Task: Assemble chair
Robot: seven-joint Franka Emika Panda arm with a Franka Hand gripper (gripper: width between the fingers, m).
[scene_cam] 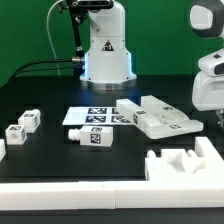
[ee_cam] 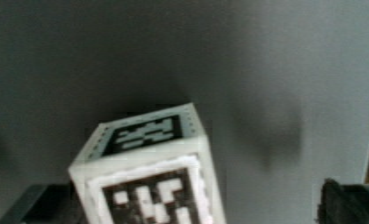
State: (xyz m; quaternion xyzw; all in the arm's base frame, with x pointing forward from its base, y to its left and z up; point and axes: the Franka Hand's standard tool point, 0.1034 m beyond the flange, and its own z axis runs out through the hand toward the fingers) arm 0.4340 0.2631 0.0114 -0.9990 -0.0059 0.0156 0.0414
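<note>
The chair is in loose white tagged parts on the black table. In the exterior view two small blocks (scene_cam: 28,120) lie at the left and a short bar (scene_cam: 92,138) lies in front of the marker board (scene_cam: 95,117). Flat slabs (scene_cam: 160,117) are stacked right of centre, and a notched piece (scene_cam: 185,160) sits at the front right. My gripper (scene_cam: 213,110) hangs at the exterior view's right edge, above the table. In the wrist view it (ee_cam: 195,206) is open. A white tagged block (ee_cam: 154,170) lies below it, nearer one dark finger (ee_cam: 39,205), and nothing is gripped.
The robot base (scene_cam: 105,55) stands at the back centre with cables trailing to the exterior view's left. A long plain white border rail (scene_cam: 100,195) runs along the front edge. Another white piece (scene_cam: 2,148) shows at the left edge.
</note>
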